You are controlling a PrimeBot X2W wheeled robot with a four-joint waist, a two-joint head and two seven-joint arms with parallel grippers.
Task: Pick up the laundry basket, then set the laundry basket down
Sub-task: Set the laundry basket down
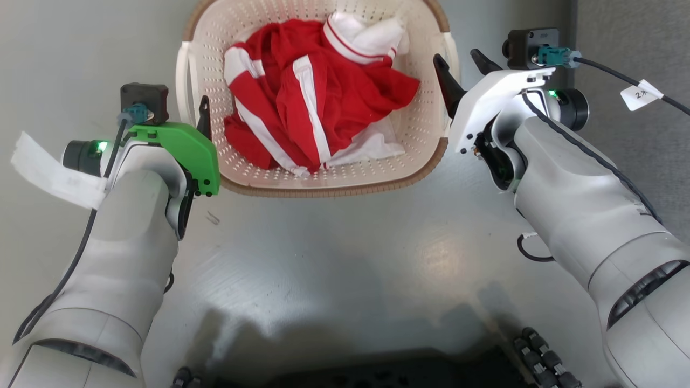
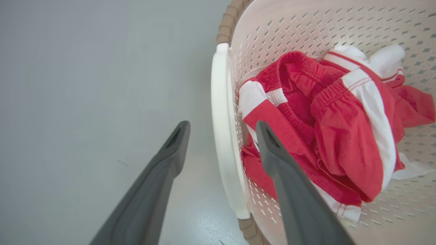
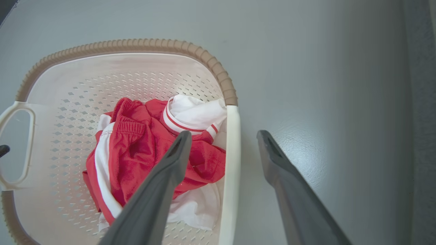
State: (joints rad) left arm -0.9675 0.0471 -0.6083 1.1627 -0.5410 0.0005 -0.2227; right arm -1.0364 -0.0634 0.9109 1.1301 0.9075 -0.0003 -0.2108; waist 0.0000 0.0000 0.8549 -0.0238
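Observation:
The laundry basket (image 1: 323, 186) stands on the grey floor at the top middle of the head view, cream and perforated with a brown rim, holding crumpled red and white clothes (image 1: 312, 97). My left gripper (image 1: 198, 110) is at its left side. In the left wrist view the left gripper (image 2: 221, 126) is open, one finger outside and one inside the basket wall (image 2: 289, 30), straddling the white handle (image 2: 219, 85). My right gripper (image 1: 464, 67) is at the basket's right side. In its wrist view the right gripper (image 3: 223, 135) is open astride the right handle (image 3: 233, 163).
A darker grey strip (image 1: 636, 43) runs along the right of the floor. A black cable with a white tag (image 1: 639, 94) trails from my right wrist. My dark wheeled base (image 1: 377, 372) lies along the bottom edge.

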